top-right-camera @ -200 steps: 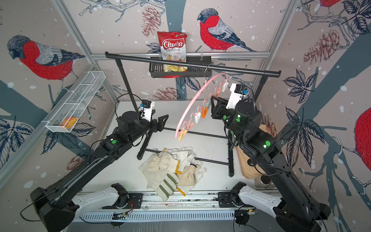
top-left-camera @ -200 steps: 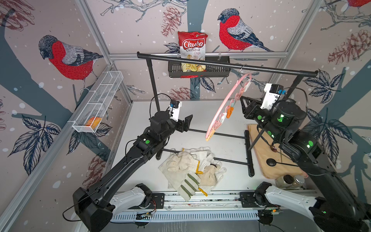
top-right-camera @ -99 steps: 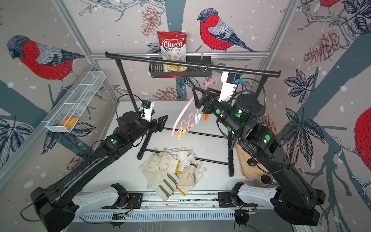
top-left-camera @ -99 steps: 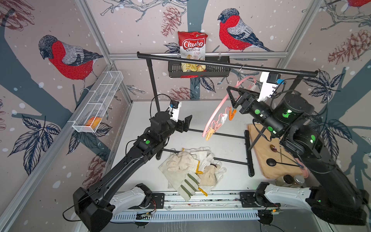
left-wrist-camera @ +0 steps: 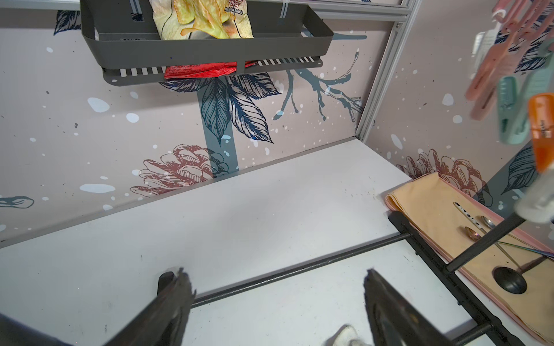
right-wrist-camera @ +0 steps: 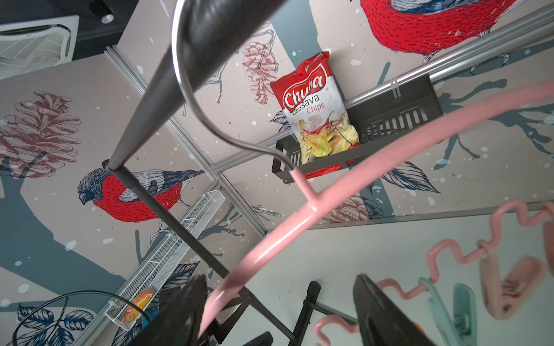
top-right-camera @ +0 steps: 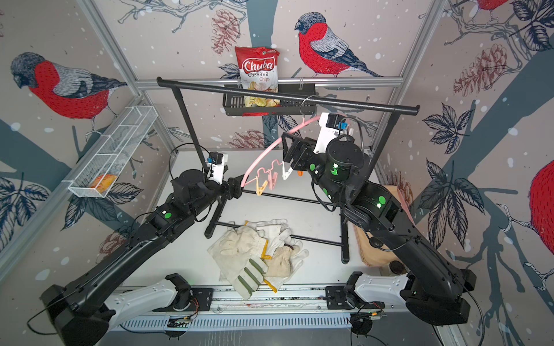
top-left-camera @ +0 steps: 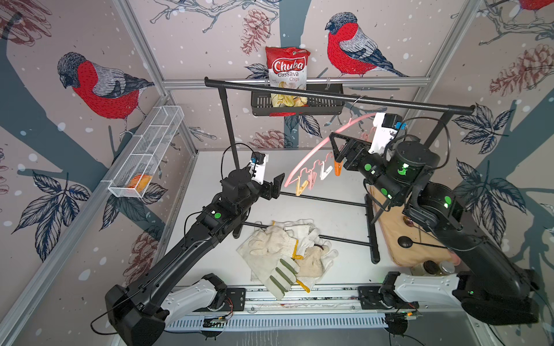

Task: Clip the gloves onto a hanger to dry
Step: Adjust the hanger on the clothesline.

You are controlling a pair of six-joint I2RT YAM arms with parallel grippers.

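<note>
Jaws of the right gripper (right-wrist-camera: 278,278) stand wide apart with the thin pink arched plastic hanger (right-wrist-camera: 313,208) passing between them, unclamped; the left gripper (left-wrist-camera: 275,278) gapes empty near its low end. Hooked on the black metal garment rack (top-left-camera: 329,97), that hanger looks light and apt to swing, so it wants steadying beside a pastel peg (top-left-camera: 300,188). Below, the heap of white knitted and off-white leather work gloves (top-left-camera: 278,248) lies on the white counter (top-left-camera: 344,218): limp, light, best pinched at a cuff.

— Where do the gloves (top-left-camera: 278,248) lie?
— Heaped on the table (top-left-camera: 341,218), across the rack's (top-left-camera: 329,95) front floor rail.
— And the hanger (right-wrist-camera: 313,208)?
— Hooked on the rack's top bar, above and behind them, rightward.
</note>
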